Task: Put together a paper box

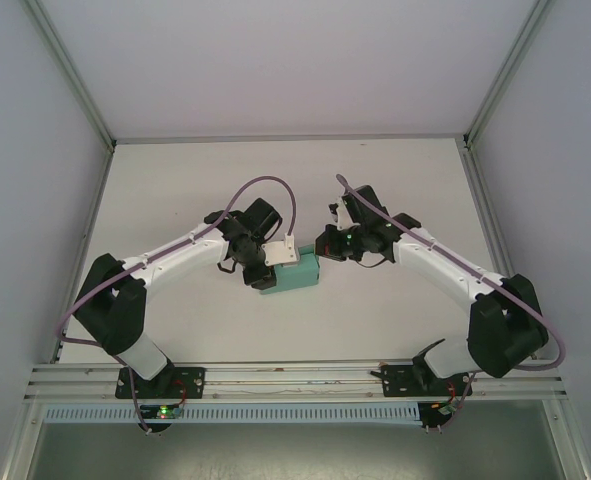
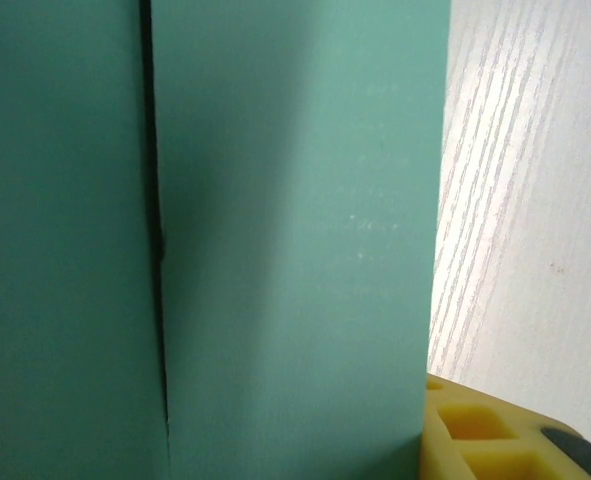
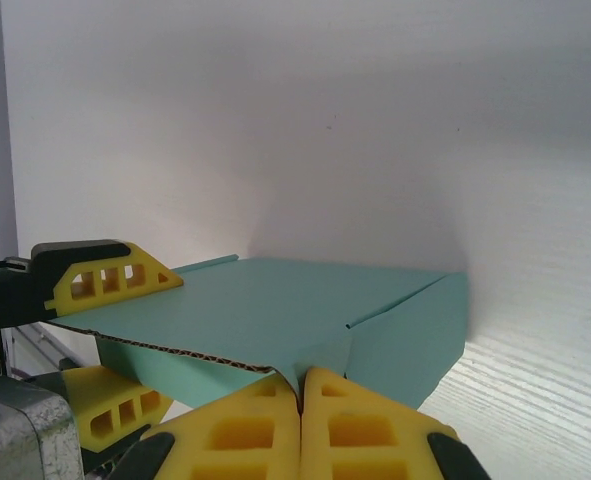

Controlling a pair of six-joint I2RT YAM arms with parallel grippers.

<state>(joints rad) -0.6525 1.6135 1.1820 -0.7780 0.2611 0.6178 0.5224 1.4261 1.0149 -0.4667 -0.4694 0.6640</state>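
Paper box (image 1: 293, 273) sits mid-surface (image 1: 395, 190), betw. the two claws. Whether it's lifted or resting I can't tell from above.

Left claw (image 1: 265, 272) is at the box's left end. In the right wrist view, one of its yellow pads (image 3: 115, 275) lies on the box's top panel w/ the partner pad under the box, so it's clamped across the box's thickness. Right claw (image 3: 300, 388) is at the box's right end, pads pressed together. A corner of the top panel runs into their seam, so it's prob. nipping that corner, though the card edge is hidden right at the pads.

Handling, as I judge it:
- Thin corrugated card, v. light, so weight's no issue.
- Stiff across a flat panel, weak at creases & free flaps. A hard squeeze would dent it.
- Smooth face, so it may slide in the pads if pulled sideways.
- Best hold is flat across a panel next to a fold, not on a loose edge or corner.

The left wrist view shows a dark slit (image 2: 155, 250) betw. two panels, so that seam isn't shut. The side flap (image 3: 405, 340) below the top panel's right edge looks untucked.
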